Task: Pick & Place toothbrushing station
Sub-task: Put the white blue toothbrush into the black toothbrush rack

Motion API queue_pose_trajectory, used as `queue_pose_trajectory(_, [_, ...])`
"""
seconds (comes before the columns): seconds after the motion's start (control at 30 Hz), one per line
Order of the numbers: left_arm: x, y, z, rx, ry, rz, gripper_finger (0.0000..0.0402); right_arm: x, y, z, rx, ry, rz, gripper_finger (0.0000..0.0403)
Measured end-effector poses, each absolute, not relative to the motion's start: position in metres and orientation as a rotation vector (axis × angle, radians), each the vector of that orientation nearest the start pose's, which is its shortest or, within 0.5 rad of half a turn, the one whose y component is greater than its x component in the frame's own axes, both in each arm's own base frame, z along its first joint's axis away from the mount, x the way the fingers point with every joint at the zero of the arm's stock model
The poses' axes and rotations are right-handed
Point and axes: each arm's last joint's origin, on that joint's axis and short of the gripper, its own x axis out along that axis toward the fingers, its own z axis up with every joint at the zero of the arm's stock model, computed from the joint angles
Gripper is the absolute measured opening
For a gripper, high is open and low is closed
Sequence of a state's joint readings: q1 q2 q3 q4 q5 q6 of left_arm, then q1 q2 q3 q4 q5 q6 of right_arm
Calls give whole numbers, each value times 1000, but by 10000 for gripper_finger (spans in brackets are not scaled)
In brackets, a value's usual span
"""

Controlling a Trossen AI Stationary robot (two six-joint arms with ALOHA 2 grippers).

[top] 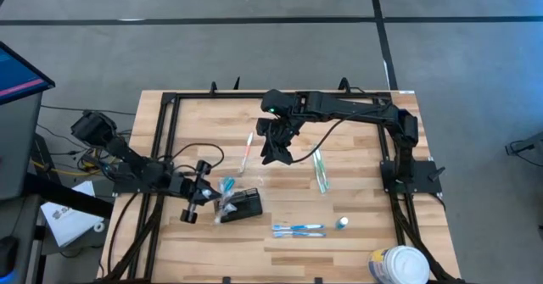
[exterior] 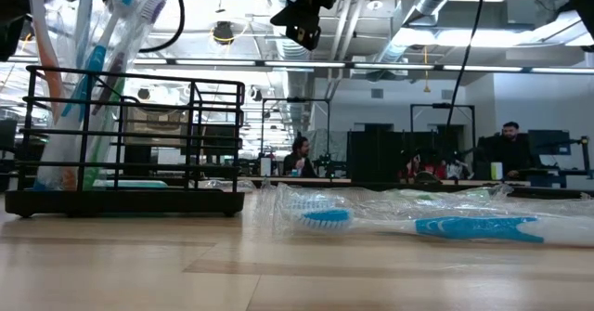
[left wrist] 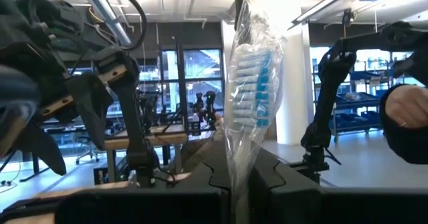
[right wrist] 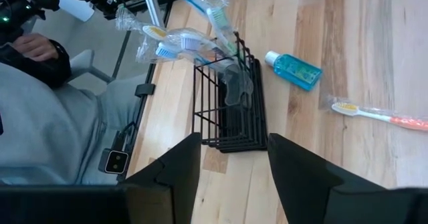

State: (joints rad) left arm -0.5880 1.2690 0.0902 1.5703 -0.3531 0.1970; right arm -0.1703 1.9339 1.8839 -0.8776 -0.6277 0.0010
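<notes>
Fingers of the left gripper point(left wrist: 239, 184) pinch a bagged toothbrush point(left wrist: 253, 83). The right wrist view shows the right gripper's point(right wrist: 234, 167) wide fingers, the toothbrushing station point(right wrist: 227, 100) just beyond them.

— How is the left arm sitting?
— It is lying low along the table's left side, reaching right toward the middle, with the left gripper point(top: 222, 196) at its tip. Its fingers point(left wrist: 200, 184) are pressing together on a wrapped toothbrush point(left wrist: 251, 83), which is standing up between them in the left wrist view.

— And the right arm?
— It is stretching from its base at the right edge leftward across the far half of the table, wrist bending down. The right gripper point(top: 276, 153) is hanging above the table, its fingers point(right wrist: 170, 170) standing apart and holding nothing.
</notes>
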Motion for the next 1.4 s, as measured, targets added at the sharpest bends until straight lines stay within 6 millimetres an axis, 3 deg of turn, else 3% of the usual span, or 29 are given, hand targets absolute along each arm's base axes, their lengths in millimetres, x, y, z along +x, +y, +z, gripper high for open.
queue_pose_trajectory(0.43, [157,-91,184,32,-347,-204,2,413,-54,325,363,859,424,160])
queue_pose_trajectory(0.83, [175,-95,174,56,-280,-175,3,414,-54,326,360,852,424,155])
queue_pose_trajectory(1.4, [159,-85,165,54,-247,-177,3,412,-54,324,368,873,423,156])
